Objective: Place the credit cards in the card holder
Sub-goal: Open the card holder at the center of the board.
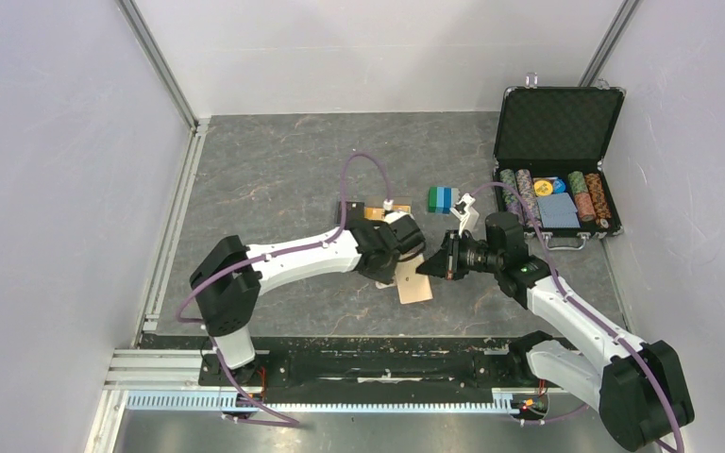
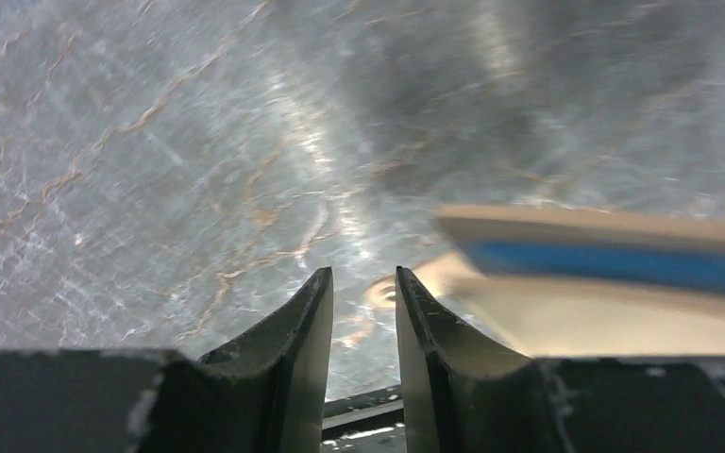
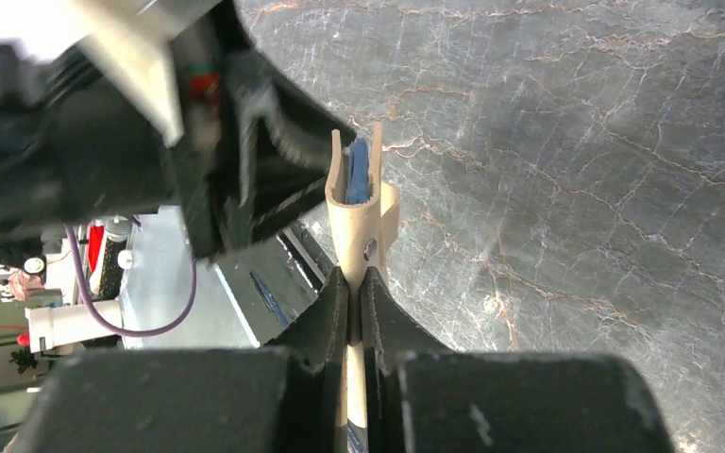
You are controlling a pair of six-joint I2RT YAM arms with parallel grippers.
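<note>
The tan card holder [image 1: 415,285] is held just above the table at mid-front, and my right gripper [image 1: 431,266] is shut on its edge. In the right wrist view the card holder [image 3: 357,219] stands edge-on beyond my right gripper [image 3: 354,278], gaping slightly with its blue lining [image 3: 357,172] showing. My left gripper [image 1: 398,255] hovers right beside it. In the left wrist view the left gripper [image 2: 363,278] is open with only table between the fingers, and the card holder [image 2: 614,311] is a blur to its right. One orange-gold credit card [image 1: 374,211] lies partly hidden behind the left wrist.
A green-and-blue block stack [image 1: 442,198] sits just behind the grippers. An open black chip case [image 1: 557,123] with rows of poker chips stands at the back right. Walls close in the left and right sides, and a rail [image 1: 340,363] runs along the near edge.
</note>
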